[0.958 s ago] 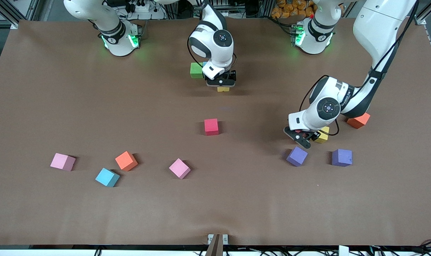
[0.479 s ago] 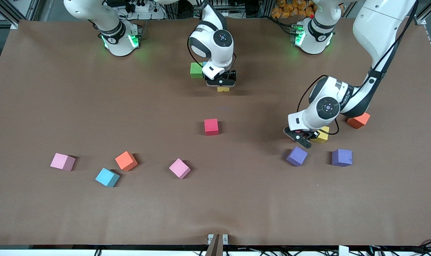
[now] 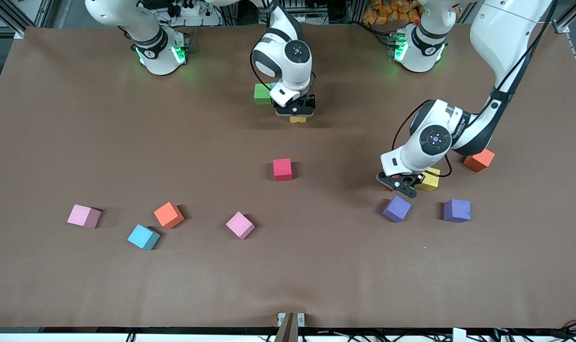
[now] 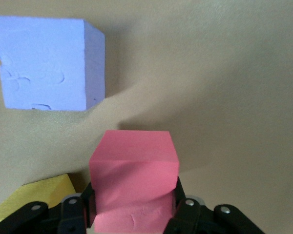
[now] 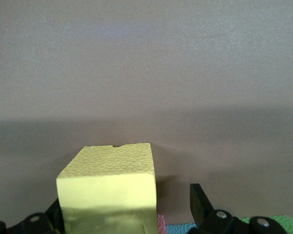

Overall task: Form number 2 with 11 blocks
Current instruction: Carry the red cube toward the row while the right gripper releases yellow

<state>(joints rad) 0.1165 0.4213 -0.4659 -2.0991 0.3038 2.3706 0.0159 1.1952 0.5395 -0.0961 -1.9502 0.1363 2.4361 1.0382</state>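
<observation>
The left end effector point(image 3: 398, 184) is low over the left arm's end of the counter point(image 3: 79, 123), clenched on a pink block point(image 4: 134, 168) whose faces fill the gap between its fingers point(image 4: 88, 207). Just beside it sit a yellow block point(image 3: 429, 180) and, nearer the front camera, a purple block point(image 3: 396, 208); a second purple block point(image 3: 457, 210) and an orange block point(image 3: 478, 160) lie near, the orange one partly screened by the left arm's elbow. The right end effector point(image 3: 295, 110) is at the robots' edge of the counter with its fingers spread on either side of a second yellow block point(image 3: 297, 119), not pressing it; a green block point(image 3: 262, 93) lies just beside it, and slivers of pink and light blue show by the green in the right wrist view (these appear to be the start of the number 2, of which only a few cubes can be seen). A red block point(image 3: 282, 169) lies mid-counter; toward the right arm's end are a pink block point(image 3: 83, 216), a light blue block point(image 3: 143, 236), an orange block point(image 3: 168, 214) and another pink block point(image 3: 240, 224), all apart. Compared with one second ago, the left end effector has closed and shifted slightly; the loose blocks lie where they did. All blocks are matte foam cubes with faintly pitted faces; the counter surface is plain brown.
</observation>
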